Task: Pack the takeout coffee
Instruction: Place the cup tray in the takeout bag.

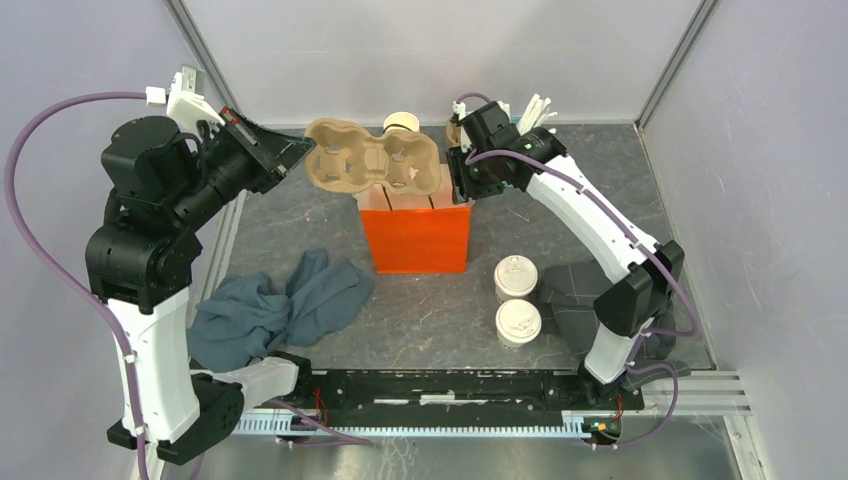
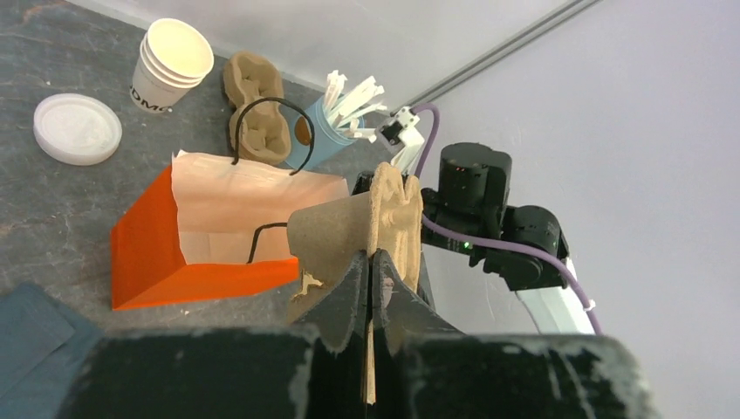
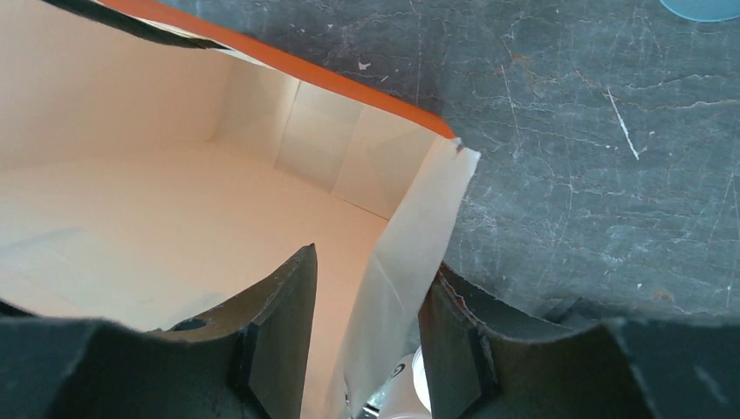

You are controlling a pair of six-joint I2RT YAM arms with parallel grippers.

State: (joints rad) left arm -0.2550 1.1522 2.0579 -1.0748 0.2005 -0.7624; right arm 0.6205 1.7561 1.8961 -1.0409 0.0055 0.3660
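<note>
The takeout coffee is two lidded cream cups, one (image 1: 517, 277) behind the other (image 1: 519, 322), standing on the table right of the orange paper bag (image 1: 415, 238). My left gripper (image 1: 300, 152) is shut on the edge of a brown pulp cup carrier (image 1: 372, 160) and holds it above the bag's mouth. In the left wrist view the fingers pinch the carrier (image 2: 384, 218) edge-on over the bag (image 2: 201, 262). My right gripper (image 3: 371, 288) stands open astride the bag's right wall (image 3: 410, 253), one finger inside and one outside. It sits at the bag's right rim (image 1: 458, 180).
A blue-grey cloth (image 1: 280, 305) lies crumpled at the front left. Behind the bag stand a stack of lidless cups (image 2: 170, 65), a loose white lid (image 2: 77, 128), a second pulp carrier (image 2: 257, 105) and a blue cup of white stirrers (image 2: 336, 118).
</note>
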